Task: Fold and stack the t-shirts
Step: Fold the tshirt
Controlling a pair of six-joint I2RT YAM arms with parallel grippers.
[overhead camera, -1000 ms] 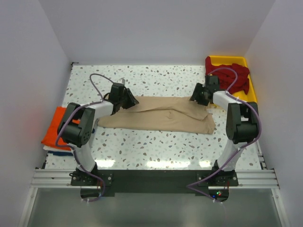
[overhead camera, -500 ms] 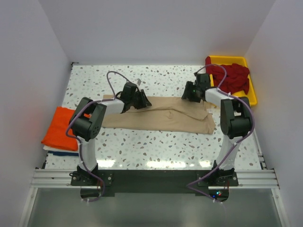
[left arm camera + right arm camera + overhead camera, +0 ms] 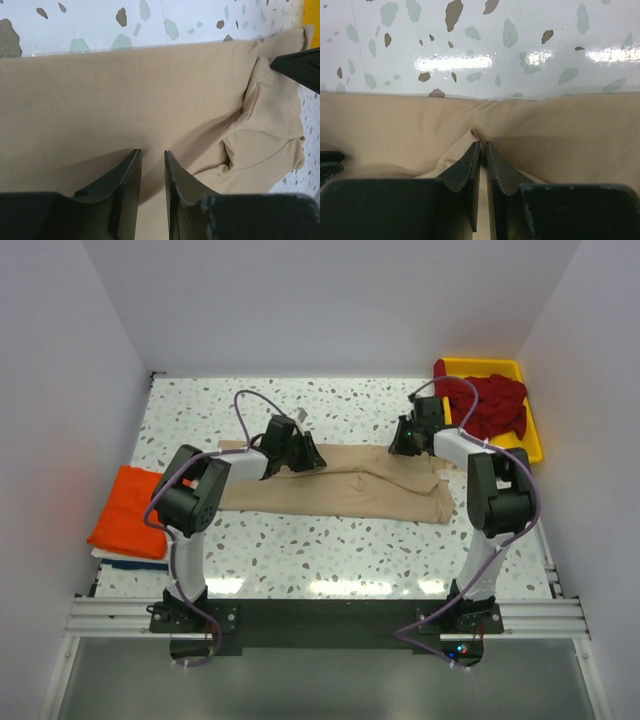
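At the right gripper (image 3: 481,144): nearly closed, pinching a small raised ridge of the beige t-shirt (image 3: 350,485) near its 12 o'clock edge. At the left gripper (image 3: 151,151): narrow gap, tips low over the same cloth, impossible to tell whether gripping it. Outward, spread from 9 to 3 o'clock across the speckled table (image 3: 300,540), bunched at 3. Farther out at 9 o'clock, an orange t-shirt (image 3: 125,505), folded; at 1 o'clock, dark red t-shirts (image 3: 490,405) heaped in the yellow tray (image 3: 490,364).
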